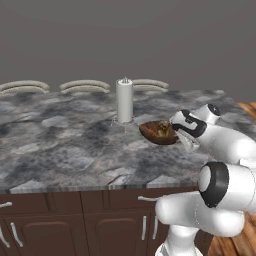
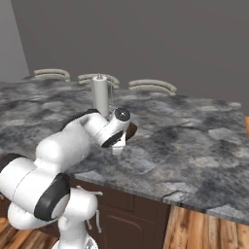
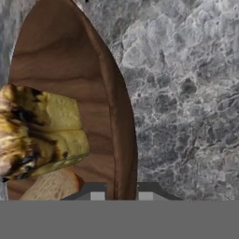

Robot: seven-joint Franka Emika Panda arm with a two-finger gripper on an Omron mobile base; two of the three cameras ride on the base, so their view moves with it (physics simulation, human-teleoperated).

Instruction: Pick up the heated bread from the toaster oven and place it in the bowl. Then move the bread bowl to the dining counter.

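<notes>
I see the bread (image 3: 42,133) lying inside the bowl (image 3: 65,60), a golden chunk with dark crust, and a paler piece (image 3: 49,186) sits beside it at the bowl's bottom. From the left base view the bowl (image 1: 159,132) is over the counter (image 1: 60,145), near the arm's end, with bread (image 1: 163,129) showing over its rim. I cannot tell whether the bowl rests on the stone or is lifted off it.

My claw (image 3: 121,192) straddles the bowl's rim, 1 tip inside and 1 outside, closed on the wood. In the right base view the hand hides most of the bowl (image 2: 132,129).

Just behind the bowl stands 1 white cylinder (image 1: 124,100) on a small stand, upright, near the bowl but apart from it. The counter spreads bare to the left and right of the bowl, and its near edge lies in front of the bowl above the dark cabinets (image 1: 75,220). Along the far edge I count 3 pale chair backs (image 1: 85,86).
</notes>
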